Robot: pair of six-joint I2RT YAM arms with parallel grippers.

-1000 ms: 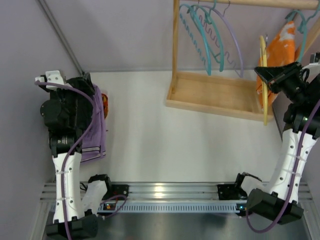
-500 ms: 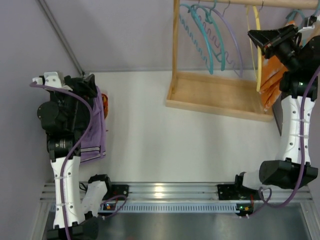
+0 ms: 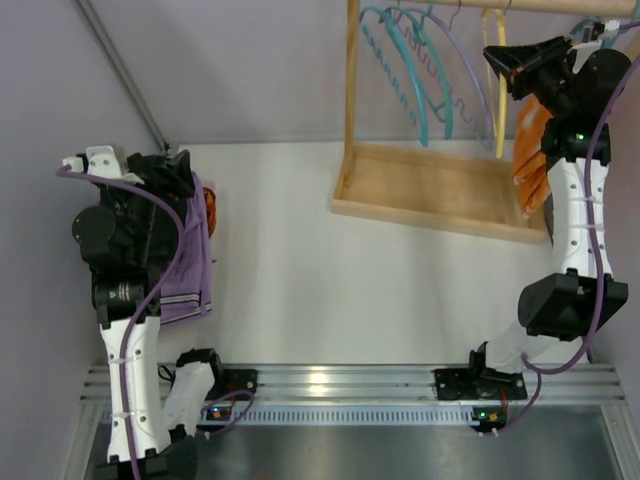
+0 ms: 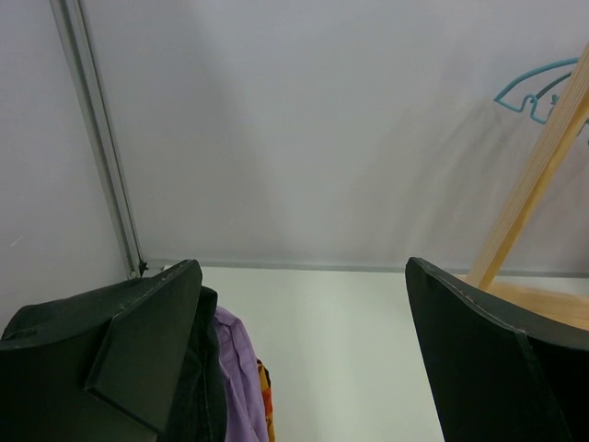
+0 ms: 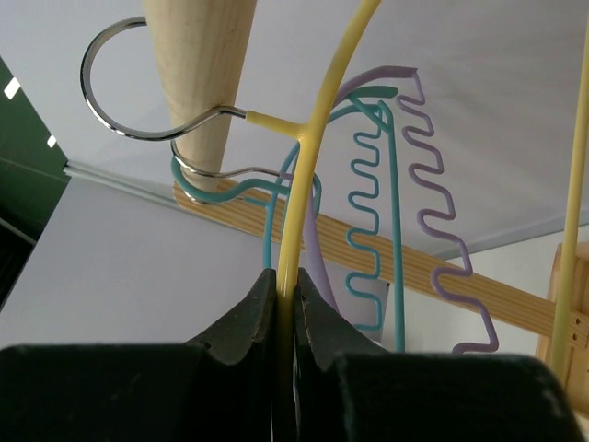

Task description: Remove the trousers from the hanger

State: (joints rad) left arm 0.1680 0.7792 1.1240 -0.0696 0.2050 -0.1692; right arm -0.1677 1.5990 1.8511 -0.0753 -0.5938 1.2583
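Observation:
The yellow hanger (image 3: 497, 90) hangs bare from the wooden rail, and its metal hook (image 5: 110, 87) loops round the rail (image 5: 198, 55). My right gripper (image 3: 498, 57) is shut on the hanger's yellow arm (image 5: 317, 120), just below the hook, with the jaws pinched on it (image 5: 284, 276). The black trousers (image 4: 204, 368) lie at the table's far left, partly under my left finger and beside the purple shirt (image 4: 241, 368). My left gripper (image 4: 299, 267) is open and empty above that pile; in the top view it (image 3: 178, 165) covers most of the trousers.
The wooden rack (image 3: 430, 190) stands at the back right with teal hangers (image 3: 405, 60) and a lilac hanger (image 3: 465, 70) on its rail. An orange-and-white garment (image 3: 530, 150) hangs at the rack's right end. The purple shirt (image 3: 195, 270) lies at the left wall.
My right gripper has carried the yellow hanger up and to the left, from low beside the orange garment onto the rail. The left arm has barely moved.

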